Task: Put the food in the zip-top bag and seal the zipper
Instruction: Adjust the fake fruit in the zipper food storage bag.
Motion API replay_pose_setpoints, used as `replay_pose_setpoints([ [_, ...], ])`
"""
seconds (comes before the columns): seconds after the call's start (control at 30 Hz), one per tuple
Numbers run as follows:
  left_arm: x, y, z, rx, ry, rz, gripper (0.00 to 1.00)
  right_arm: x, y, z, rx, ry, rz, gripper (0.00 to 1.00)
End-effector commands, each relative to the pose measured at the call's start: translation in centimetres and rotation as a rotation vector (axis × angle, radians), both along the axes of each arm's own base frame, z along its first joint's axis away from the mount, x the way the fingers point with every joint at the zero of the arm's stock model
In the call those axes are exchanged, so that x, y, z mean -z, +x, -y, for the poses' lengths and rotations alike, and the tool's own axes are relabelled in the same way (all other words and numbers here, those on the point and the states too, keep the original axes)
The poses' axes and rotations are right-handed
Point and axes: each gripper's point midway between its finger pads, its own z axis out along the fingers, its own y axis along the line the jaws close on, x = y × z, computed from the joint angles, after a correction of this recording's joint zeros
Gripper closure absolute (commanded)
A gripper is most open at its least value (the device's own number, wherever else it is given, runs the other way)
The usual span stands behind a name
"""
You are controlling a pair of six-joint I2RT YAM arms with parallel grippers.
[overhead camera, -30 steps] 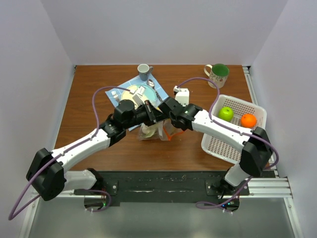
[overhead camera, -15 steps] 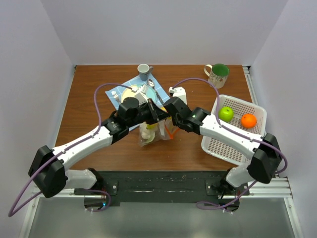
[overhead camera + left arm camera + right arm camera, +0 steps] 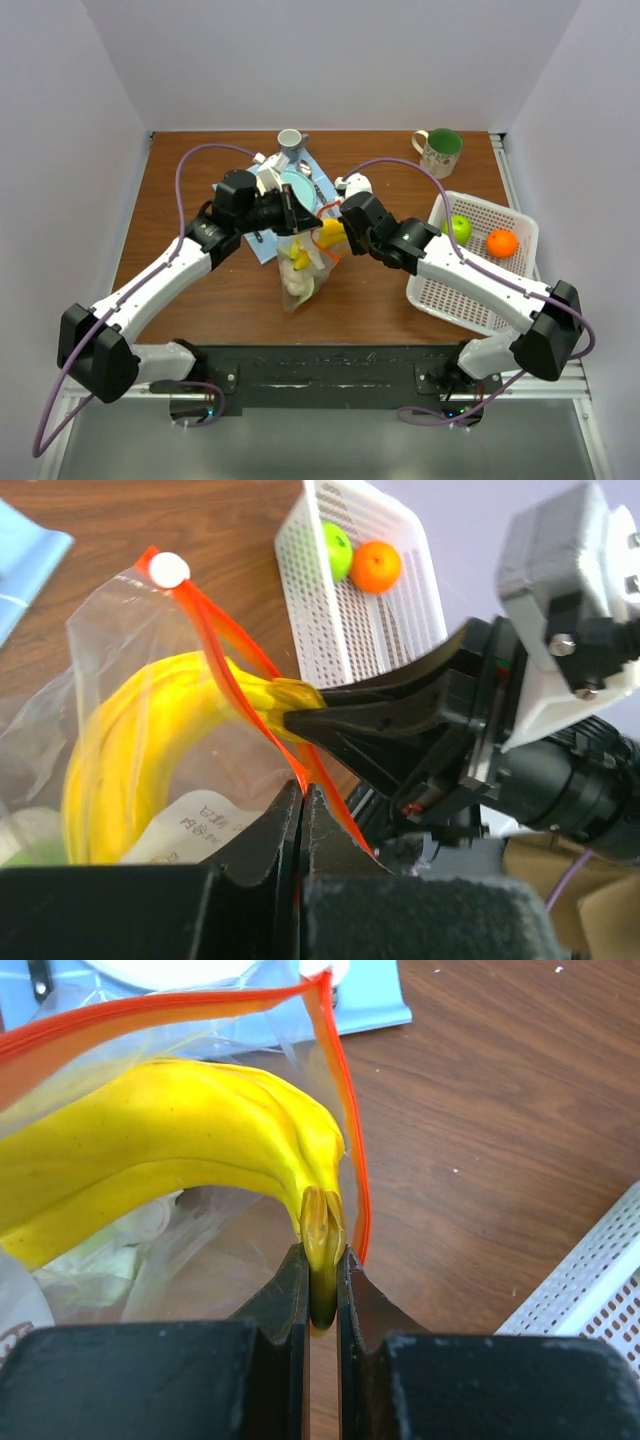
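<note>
Seen from above, the zip-top bag (image 3: 300, 285) is at the middle of the desk (image 3: 250, 310), with its mouth lifted between the two arms. The left pincer (image 3: 292, 212) is clenched on the mouth edge. The right pincer (image 3: 342, 232) grips the banana (image 3: 328, 240) at the opening. The green apple (image 3: 457, 229) and the orange (image 3: 502, 243) sit in the white basket (image 3: 470, 295) to the right, not yet bagged.

In the left wrist view, the jaws are pressed flat together on the clear film where the orange-red zipper (image 3: 225, 650) runs into them. The film looks limp, crinkly and slick. The strip is the stiffer part, so a pinch there is likely the surest hold. The banana (image 3: 120, 740) curves down inside the bag, and the right pincer (image 3: 300, 720) holds its stem at the mouth.

In the right wrist view, the jaws are closed on the brownish tip of the stem. The yellow body (image 3: 150, 1170) lies past the zipper (image 3: 345, 1110) and inside the bag, above a pale green leafy piece (image 3: 100, 1250). The banana looks light, smooth and rigid. The stem is a narrow hold, so the fruit could swing or slip, and letting go seems safe only once the stem clears the strip. The round apple and orange would likely roll, so each is best taken across its widest part.
</note>
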Motion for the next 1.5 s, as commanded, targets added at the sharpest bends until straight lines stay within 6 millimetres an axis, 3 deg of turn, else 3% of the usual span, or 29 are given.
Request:
replay_pose_setpoints([
  [0.0, -2.5, -1.7, 1.5, 0.227, -0.017, 0.096, 1.00, -2.7, -0.1, -1.8, -0.109, 0.038, 0.026, 1.00],
  [0.23, -3.9, -3.5, 2.6, 0.394, -0.082, 0.112, 1.00, -3.9, -1.1, -4.1, -0.175, 0.076, 0.064, 1.00],
  [0.37, -4.0, -3.7, 2.3, 0.409, -0.047, 0.147, 1.00, -2.6, -0.4, -2.8, -0.110, -0.060, 0.056, 1.00],
  [0.53, -4.0, -3.6, 1.9, 0.402, -0.018, 0.165, 1.00, -4.4, -1.1, -3.9, -0.172, 0.017, 0.083, 1.00],
  [0.73, -4.6, -3.0, 1.2, 0.396, 0.022, 0.212, 1.00, -6.9, -2.9, -3.4, -0.280, 0.048, 0.116, 1.00],
  [0.9, -4.9, -3.4, 1.6, 0.444, -0.006, 0.224, 1.00, -7.6, -3.9, -4.0, -0.349, 0.074, 0.102, 1.00],
  [1.07, -4.9, -3.9, 2.5, 0.486, -0.014, 0.230, 1.00, -6.0, -3.9, -5.7, -0.366, 0.065, 0.056, 1.00],
  [1.17, -5.3, -4.8, 3.7, 0.515, -0.021, 0.244, 1.00, -5.0, -2.4, -5.4, -0.226, 0.050, 0.064, 1.00],
  [1.23, -5.3, -4.2, 3.4, 0.419, -0.025, 0.210, 1.00, -4.6, -1.1, -4.0, -0.045, 0.053, 0.086, 1.00],
  [1.3, -3.5, -2.7, 2.9, 0.244, -0.045, 0.105, 1.00, -3.4, -0.8, -3.2, 0.038, 0.056, 0.078, 1.00],
  [1.33, -5.1, -2.6, 2.7, 0.200, -0.108, 0.157, 1.00, -3.2, -0.7, -3.1, 0.087, 0.095, 0.081, 1.00],
  [1.37, -2.7, -3.0, 2.4, 0.156, -0.140, 0.063, 1.00, -3.4, -0.7, -2.9, 0.111, 0.131, 0.097, 1.00],
  [1.43, -2.3, -2.4, 1.4, 0.049, -0.165, 0.072, 0.82, -2.0, -0.7, -2.4, 0.176, 0.173, 0.096, 1.00],
  [1.47, -0.8, -2.0, 0.8, -0.001, -0.150, 0.041, 0.74, -1.1, -1.0, -2.0, 0.192, 0.172, 0.086, 1.00],
])
